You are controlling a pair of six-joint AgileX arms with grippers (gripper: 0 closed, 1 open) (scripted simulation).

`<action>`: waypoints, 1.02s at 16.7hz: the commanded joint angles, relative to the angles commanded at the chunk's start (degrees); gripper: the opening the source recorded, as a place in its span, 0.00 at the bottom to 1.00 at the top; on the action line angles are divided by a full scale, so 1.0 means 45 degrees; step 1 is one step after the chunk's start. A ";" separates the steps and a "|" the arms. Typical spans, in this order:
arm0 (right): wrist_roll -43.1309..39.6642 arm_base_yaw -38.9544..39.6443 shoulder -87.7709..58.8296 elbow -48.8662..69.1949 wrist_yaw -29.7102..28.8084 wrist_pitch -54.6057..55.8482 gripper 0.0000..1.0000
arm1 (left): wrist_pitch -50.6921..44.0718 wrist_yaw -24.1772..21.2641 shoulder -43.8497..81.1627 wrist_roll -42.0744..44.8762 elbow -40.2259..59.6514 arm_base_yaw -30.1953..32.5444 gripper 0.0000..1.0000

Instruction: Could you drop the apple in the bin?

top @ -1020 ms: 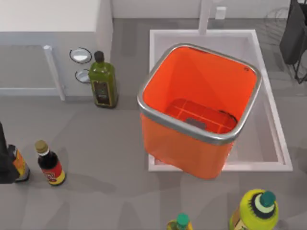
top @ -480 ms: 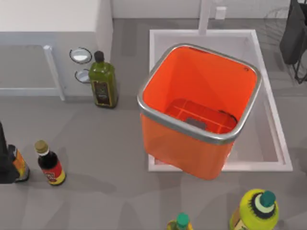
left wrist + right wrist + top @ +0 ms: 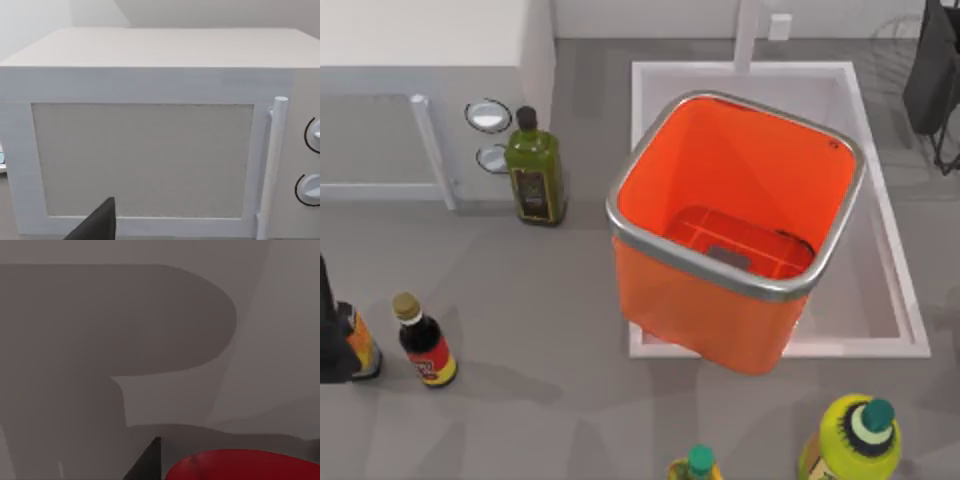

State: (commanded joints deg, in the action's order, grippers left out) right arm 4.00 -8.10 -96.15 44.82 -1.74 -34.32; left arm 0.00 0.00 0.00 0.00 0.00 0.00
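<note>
Nearby, bottles ring the bin; apple seemingly off-table.

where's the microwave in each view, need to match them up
top view: microwave at the table's upper left, beside the green bottle
left wrist view: microwave straight ahead, door facing the camera
right wrist view: grey counter and the apple close up
shared landmark: the white door handle, two knobs beside it

Bin sits in the sink, right of centre. Microwave far left, oil bottle just right of it. Sauce bottle near left. Two capped bottles near right.
</note>
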 joint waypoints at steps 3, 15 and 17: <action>0.0000 0.0000 0.0000 0.0000 0.0000 0.0000 0.00 | 0.0000 0.0000 0.0000 0.0000 0.0000 0.0000 1.00; 0.0093 0.0028 0.0871 0.2397 0.0282 -0.3135 0.00 | 0.0000 0.0000 0.0000 0.0000 0.0000 0.0000 1.00; 0.0071 0.0010 0.1311 0.3474 0.0283 -0.5016 0.00 | 0.0000 0.0000 0.0000 0.0000 0.0000 0.0000 1.00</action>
State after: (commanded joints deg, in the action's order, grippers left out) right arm 4.32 -8.06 -90.25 60.45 -0.46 -56.89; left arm 0.00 0.00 0.00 0.00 0.00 0.00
